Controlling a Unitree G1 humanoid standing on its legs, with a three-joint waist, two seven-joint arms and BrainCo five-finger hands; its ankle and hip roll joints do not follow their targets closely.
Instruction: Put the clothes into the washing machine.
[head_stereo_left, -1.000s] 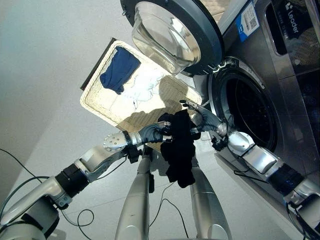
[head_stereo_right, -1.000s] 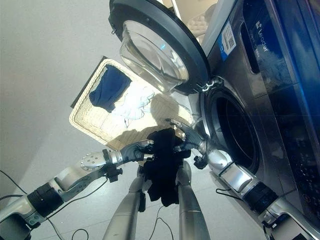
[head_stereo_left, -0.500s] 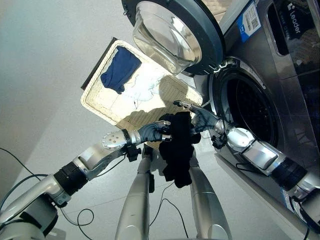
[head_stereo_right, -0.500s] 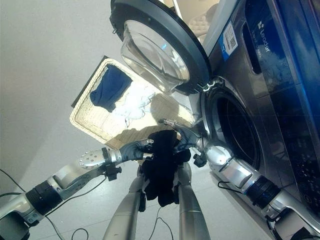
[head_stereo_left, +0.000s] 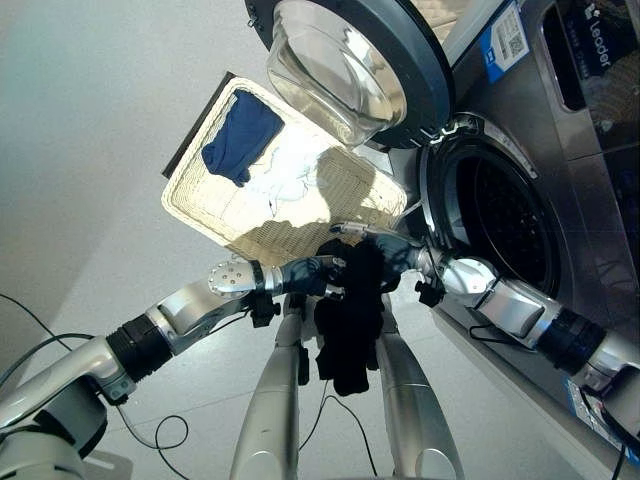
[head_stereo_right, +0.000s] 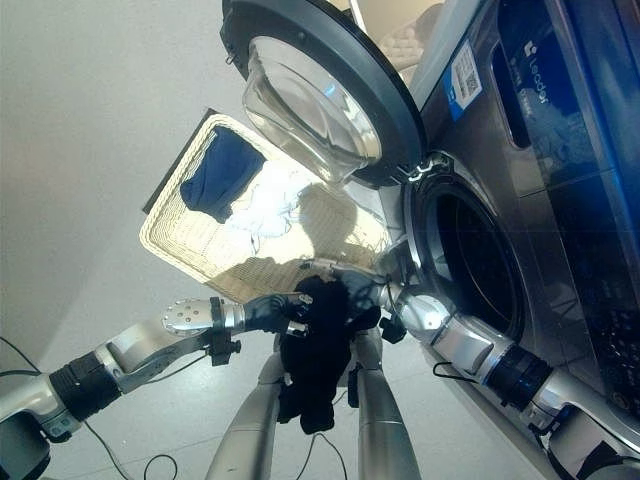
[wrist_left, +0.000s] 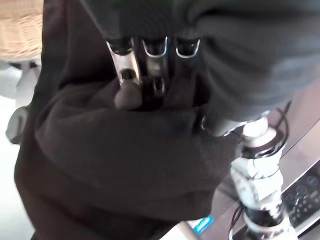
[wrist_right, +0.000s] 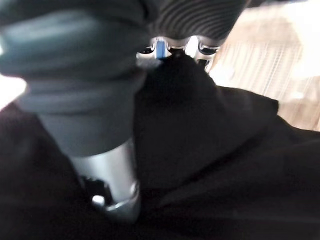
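A black garment (head_stereo_left: 350, 315) hangs in front of the washing machine, between my two hands. My left hand (head_stereo_left: 310, 272) is shut on its upper left part; the left wrist view shows its fingers (wrist_left: 127, 75) curled into the dark cloth (wrist_left: 125, 150). My right hand (head_stereo_left: 388, 250) reaches in from the machine side, with straight fingers (head_stereo_left: 350, 229) laid over the garment's top. Its thumb (wrist_right: 112, 185) presses against the cloth (wrist_right: 210, 150). The drum opening (head_stereo_left: 500, 225) gapes just right of the hands, and the round door (head_stereo_left: 350, 60) is swung open above.
A wicker basket (head_stereo_left: 215, 215) lies on the floor beyond the hands. It holds a blue garment (head_stereo_left: 240, 138) and a white one (head_stereo_left: 290, 175). The glass door (head_stereo_right: 320, 95) overhangs the basket's far corner, and pale floor (head_stereo_left: 90, 150) spreads out to the left.
My right hand has swung left, from hovering open beside the garment to lying across its top. The garment hangs slightly lower.
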